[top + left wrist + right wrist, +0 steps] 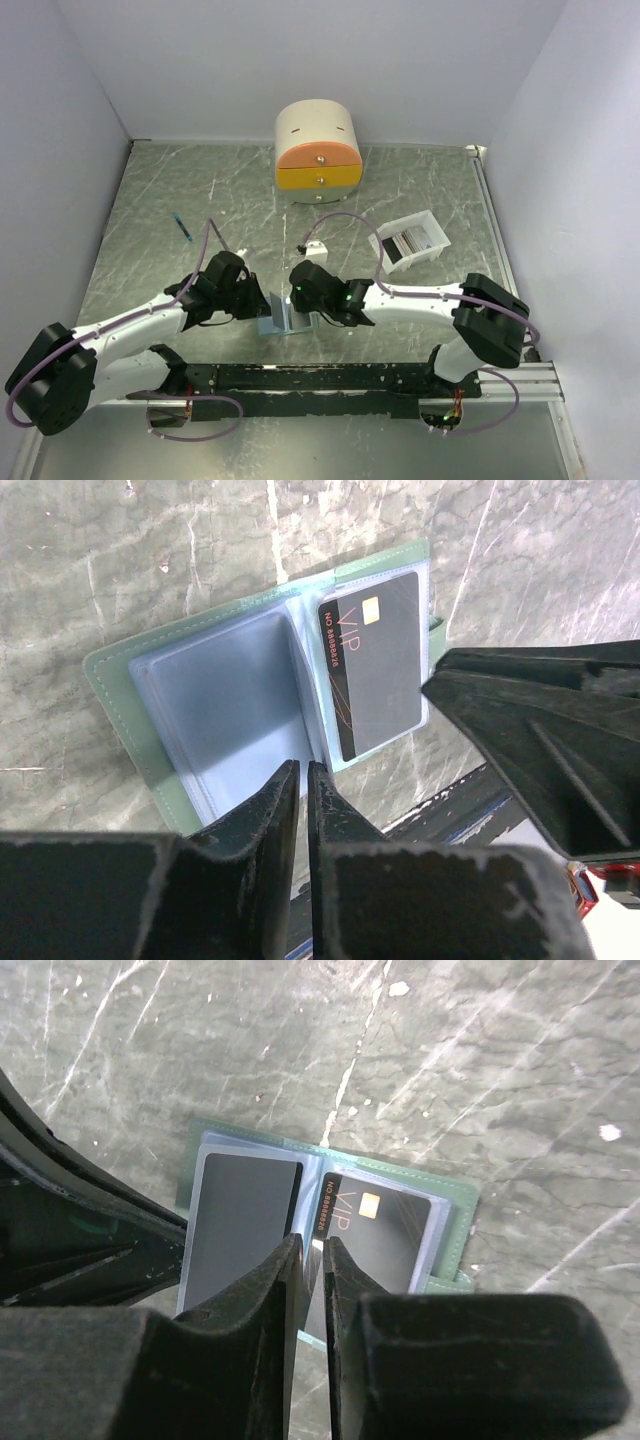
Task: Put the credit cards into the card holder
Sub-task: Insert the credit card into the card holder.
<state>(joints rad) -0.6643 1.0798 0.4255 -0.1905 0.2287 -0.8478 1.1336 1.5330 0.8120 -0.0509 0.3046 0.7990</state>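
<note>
The card holder (pixel 283 316) lay open on the table (pixel 150 200) between the two arms, with a VIP card (pixel 375 670) seated in one pocket. The left gripper (pixel 303 772) was nearly closed, apparently pinching a pocket leaf's edge. The right gripper (pixel 312 1248) showed a narrow slit over the fold, grip not discernible. Risk: a leaf let go abruptly could spring back, flipping the holder shut or nudging the card out.

From where I stand: one card holder (pixel 110 680), open, with one VIP card (pixel 375 670) in a pocket, and perhaps a second dark card beside it. One white tray (pixel 441 243) of striped cards (pixel 408 243), too small to count. One drawer box (pixel 318 150), one blue pen (pixel 181 228), and two tools: left tool (pixel 300 770), right tool (pixel 313 1245).
</note>
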